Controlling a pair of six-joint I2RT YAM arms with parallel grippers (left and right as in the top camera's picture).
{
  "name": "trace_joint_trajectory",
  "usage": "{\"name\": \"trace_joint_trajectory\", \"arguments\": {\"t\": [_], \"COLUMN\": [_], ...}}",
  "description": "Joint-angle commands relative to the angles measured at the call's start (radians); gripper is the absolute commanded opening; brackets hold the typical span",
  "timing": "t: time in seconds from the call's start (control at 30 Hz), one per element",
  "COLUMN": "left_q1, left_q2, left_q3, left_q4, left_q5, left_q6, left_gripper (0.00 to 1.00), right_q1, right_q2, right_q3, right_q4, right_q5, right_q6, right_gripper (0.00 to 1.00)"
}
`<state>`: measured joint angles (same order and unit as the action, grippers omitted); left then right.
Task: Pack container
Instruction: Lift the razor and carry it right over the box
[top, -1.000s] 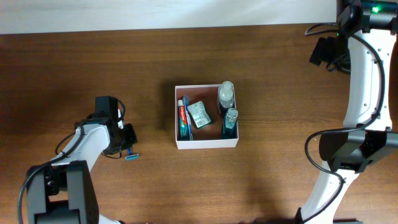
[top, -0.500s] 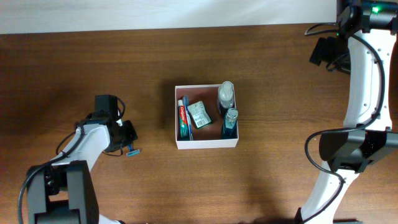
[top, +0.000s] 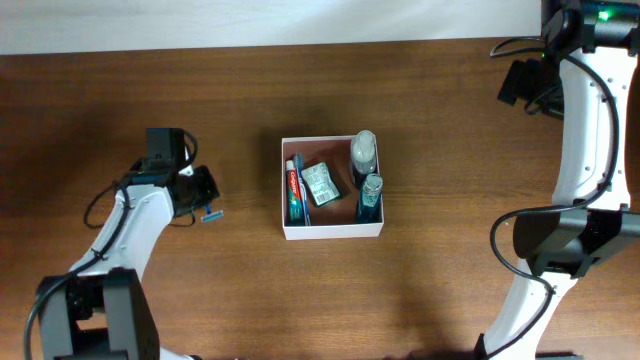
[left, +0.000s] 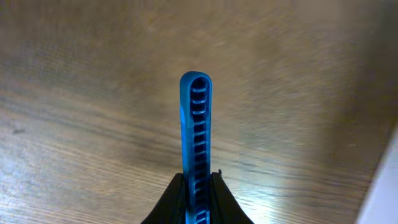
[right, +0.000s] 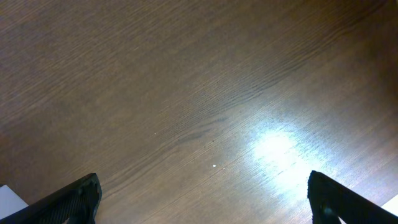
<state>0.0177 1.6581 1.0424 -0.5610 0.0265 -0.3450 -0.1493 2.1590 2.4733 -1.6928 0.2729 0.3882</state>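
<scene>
Left jaws clamp the blue ribbed handle (left: 195, 155); right jaws gape empty. Carrying step, I reckon. Next, swing across to the container (top: 332, 232) and release inside.

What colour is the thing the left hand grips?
The handle is blue and ribbed; clearest in left wrist view.

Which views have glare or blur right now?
Right wrist: a bright glare patch on the table, grain otherwise clear. Left wrist: the blue ribbed handle in the left gripper is sharp, wood behind it blurred. Overhead: evenly lit, the container in focus.
</scene>
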Motion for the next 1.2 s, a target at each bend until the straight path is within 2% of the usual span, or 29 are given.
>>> {"name": "trace_joint_trajectory", "arguments": {"t": [0.0, 0.47, 0.77, 1.17], "left_q1": [-0.039, -0.247, -0.381, -0.478], "left_q2": [-0.037, -0.037, -0.037, 0.024], "left_q3": [0.064, 0.355, 0.366, 0.365], "left_q4": [0.000, -0.061, -0.061, -0.085], "left_q5": [0.004, 0.005, 0.003, 0.005], "left_q6": [-0.014, -0.014, -0.014, -0.079], "left_gripper": [0.01, 0.01, 0.01, 0.01], "right_q1": [-0.003, -0.003, -0.003, -0.003], "right_q2": [-0.021, -0.021, -0.021, -0.021], "right_q3": [0.010, 0.010, 0.010, 0.010], "right_q4": [-0.002, -0.002, -0.002, -0.002], "right_q5": [0.016, 0.016, 0.016, 0.016], "right_q6": [0.001, 0.001, 0.001, 0.001], "right_gripper": [0.98, 0.99, 0.98, 0.98]}}
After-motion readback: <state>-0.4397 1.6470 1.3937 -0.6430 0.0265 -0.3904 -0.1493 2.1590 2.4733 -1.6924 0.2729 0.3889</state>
